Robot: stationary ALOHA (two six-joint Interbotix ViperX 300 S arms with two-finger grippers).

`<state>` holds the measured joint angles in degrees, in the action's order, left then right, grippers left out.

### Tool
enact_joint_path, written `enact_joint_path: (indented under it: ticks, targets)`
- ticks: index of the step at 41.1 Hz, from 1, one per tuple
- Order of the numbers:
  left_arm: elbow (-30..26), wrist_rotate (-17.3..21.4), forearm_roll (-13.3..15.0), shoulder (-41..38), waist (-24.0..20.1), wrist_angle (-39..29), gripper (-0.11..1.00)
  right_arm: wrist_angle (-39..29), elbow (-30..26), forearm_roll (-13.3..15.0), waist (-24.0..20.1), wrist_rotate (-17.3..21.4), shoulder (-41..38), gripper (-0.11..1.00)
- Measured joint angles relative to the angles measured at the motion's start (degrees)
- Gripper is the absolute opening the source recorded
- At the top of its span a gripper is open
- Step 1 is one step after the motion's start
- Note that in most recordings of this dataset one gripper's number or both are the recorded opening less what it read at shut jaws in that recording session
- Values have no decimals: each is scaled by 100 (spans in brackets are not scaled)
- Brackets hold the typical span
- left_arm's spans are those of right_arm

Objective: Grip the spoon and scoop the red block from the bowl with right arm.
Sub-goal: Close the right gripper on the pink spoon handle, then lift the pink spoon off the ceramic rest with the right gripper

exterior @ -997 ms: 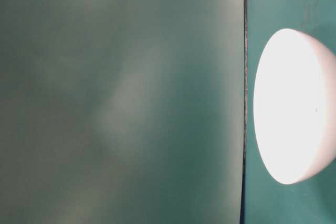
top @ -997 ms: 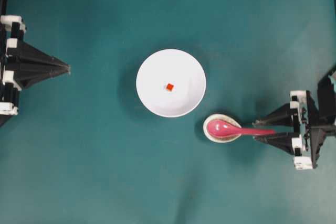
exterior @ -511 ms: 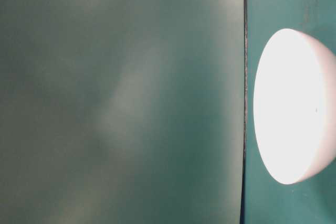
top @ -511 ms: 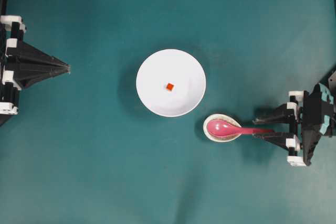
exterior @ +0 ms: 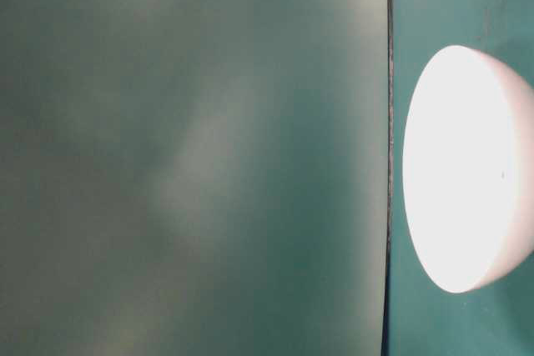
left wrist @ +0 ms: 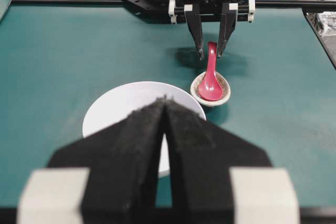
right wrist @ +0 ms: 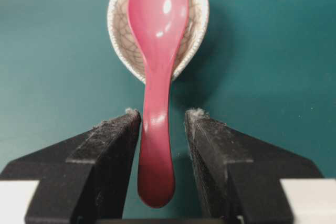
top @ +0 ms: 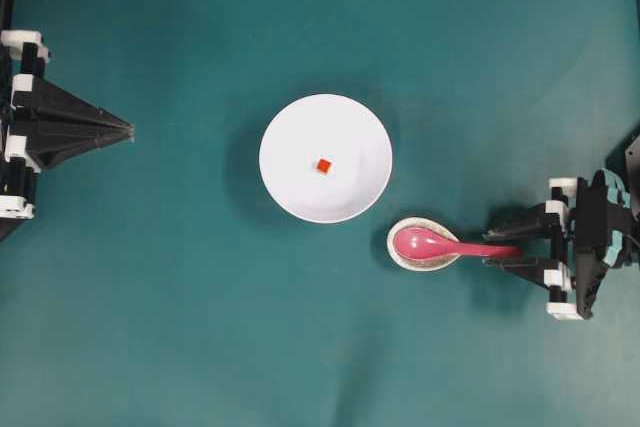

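the pink spoon [top: 440, 244] lies at lower right of centre in the overhead view, its scoop resting in a small speckled oval dish [top: 403, 257] and its handle stretching right toward the frame edge. the right tool [top: 497, 245] sits at the handle's tip with its two black fingers spread, one on each side of the handle. the right wrist view shows the handle running down between the fingers [right wrist: 107, 153], a thin strip of green desk [right wrist: 63, 77] visible on either side, so nothing is pinched.

the large white bowl [top: 285, 182] stands at the centre of the overhead frame, just up and left of the dish, their rims near each other. the tiny red block [top: 323, 166] lies inside the bowl, near its middle.

the left tool [top: 128, 130] rests at the left edge of the overhead frame, well apart from the bowl, its pointed fingers pressed together with nothing between them. in the left wrist view the same joined fingers [left wrist: 131, 145] fill the foreground, with the bowl [left wrist: 118, 103] behind them and the spoon [left wrist: 210, 77] and dish [left wrist: 224, 94] beyond.

the table-level view shows only the bowl's bright, overexposed side [exterior: 467, 168] at the right.
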<state>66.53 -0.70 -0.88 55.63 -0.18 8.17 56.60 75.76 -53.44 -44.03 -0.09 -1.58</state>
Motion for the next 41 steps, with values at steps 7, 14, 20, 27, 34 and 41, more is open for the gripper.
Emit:
enact_joint_path:
  ticks: [7, 14, 20, 27, 34, 41]
  targets:
    - [0, 0, 9, 0, 0, -9, 0, 0, 18, 0, -18, 0, 0, 48]
    - [0, 0, 9, 0, 9, -9, 0, 0, 62, 0, -18, 0, 0, 48]
    - [0, 0, 0, 0, 9, -18, 0, 9, 79, 0, -18, 0, 0, 47]
    - [0, 0, 9, 0, 9, -9, 0, 0, 88, 0, -18, 0, 0, 42]
    - [9, 0, 9, 0, 9, -18, 0, 0, 123, 9, -18, -9, 0, 29]
    - [0, 0, 0, 0, 9, -9, 0, 0, 141, 26, -18, -9, 0, 24]
